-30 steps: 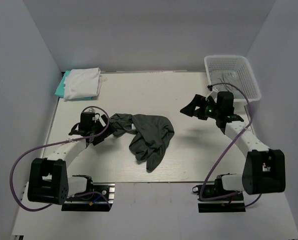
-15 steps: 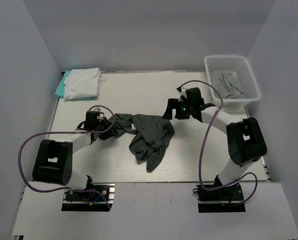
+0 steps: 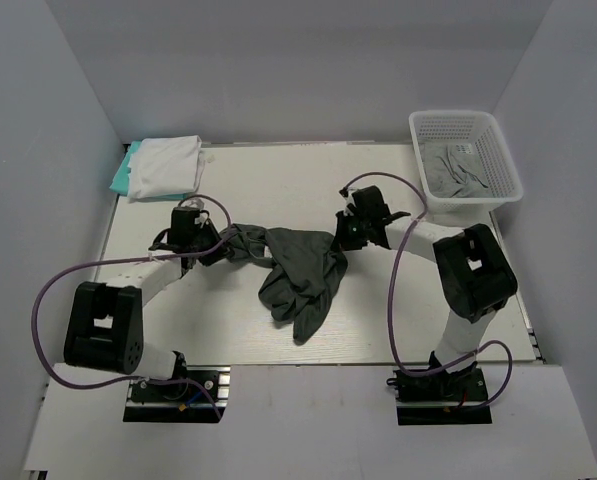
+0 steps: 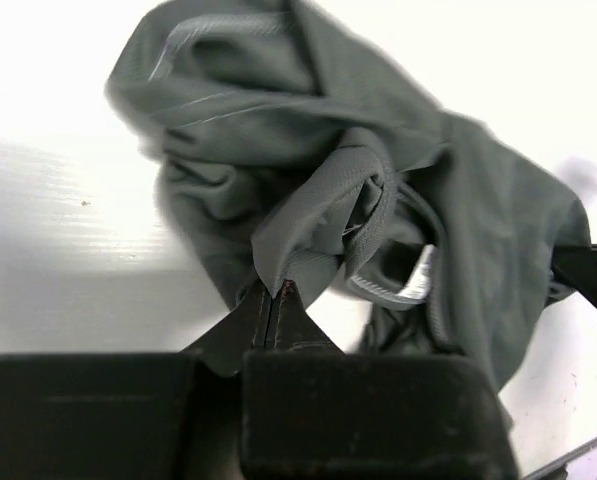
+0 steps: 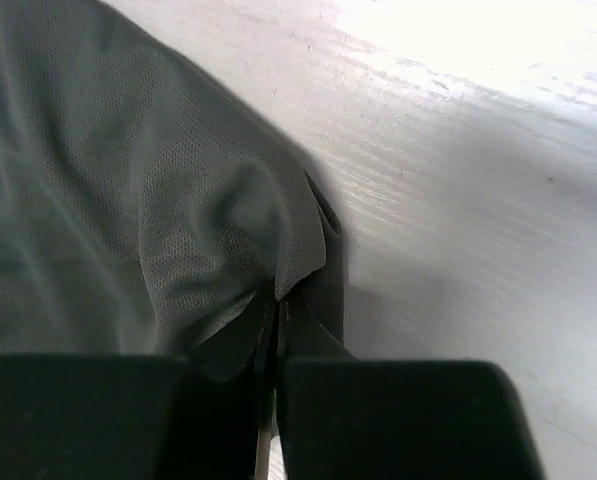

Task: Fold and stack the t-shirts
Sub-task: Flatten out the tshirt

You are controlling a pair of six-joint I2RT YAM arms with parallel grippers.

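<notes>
A crumpled dark charcoal-grey t-shirt (image 3: 298,268) lies in a heap at mid-table. My left gripper (image 3: 216,247) is shut on a fold at the shirt's left end (image 4: 308,230); the jaws pinch cloth at their tips (image 4: 274,292). At the shirt's upper right edge my right gripper (image 3: 344,238) is shut on the cloth (image 5: 178,220), with a corner of fabric caught between the closed jaws (image 5: 283,300). A folded white t-shirt (image 3: 165,165) lies on a teal t-shirt (image 3: 121,175) at the back left. A lighter grey t-shirt (image 3: 456,170) sits bunched in the basket.
The white lattice basket (image 3: 470,125) stands at the back right corner. Grey walls close in the table on three sides. Purple cables loop from both arms over the near part of the table.
Both grippers went from open to shut on the dark shirt. The right arm swung from near the basket leftwards and down to the shirt's right edge; the left gripper edged into the left end.
</notes>
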